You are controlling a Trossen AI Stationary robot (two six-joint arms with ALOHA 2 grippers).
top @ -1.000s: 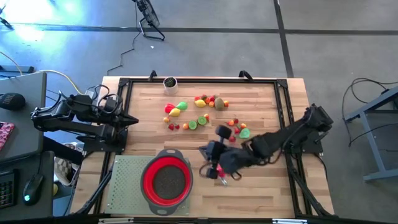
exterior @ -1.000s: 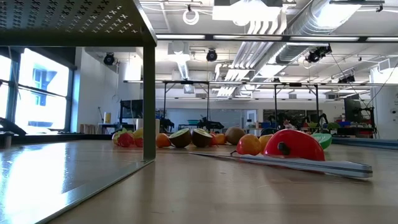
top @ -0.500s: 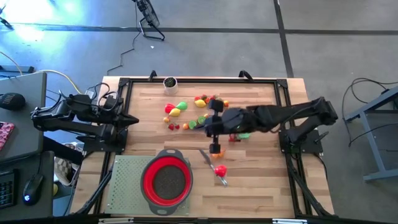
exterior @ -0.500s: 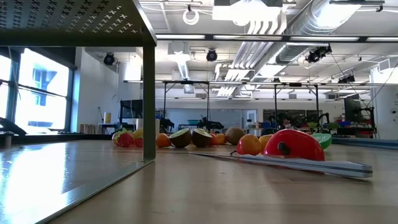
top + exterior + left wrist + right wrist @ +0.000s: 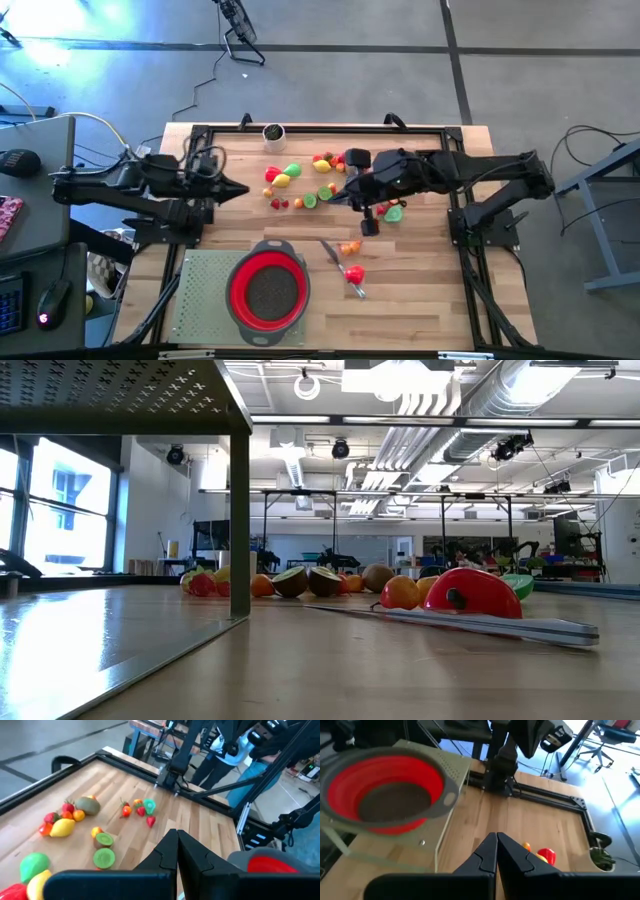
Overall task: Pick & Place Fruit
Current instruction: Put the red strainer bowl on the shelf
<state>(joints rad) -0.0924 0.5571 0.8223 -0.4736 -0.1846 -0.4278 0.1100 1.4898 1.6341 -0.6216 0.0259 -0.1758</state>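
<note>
We find the strainer (image 5: pixel 268 291) empty and the fruit (image 5: pixel 322 182) mostly scattered on the far table, with left gripper (image 5: pixel 240 190) and right gripper (image 5: pixel 340 197) shut, holding nothing.

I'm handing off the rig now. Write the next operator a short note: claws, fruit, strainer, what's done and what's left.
Left claw: shut, empty, over the table's left side.
Right claw: shut, empty, over the middle, near the fruit.
Fruit: mostly scattered across the far middle of the table; a red piece and an orange piece lie by the knife.
Red strainer: near edge, on the perforated tray, no fruit inside.
Done: nothing placed. Left: all fruit.
</note>
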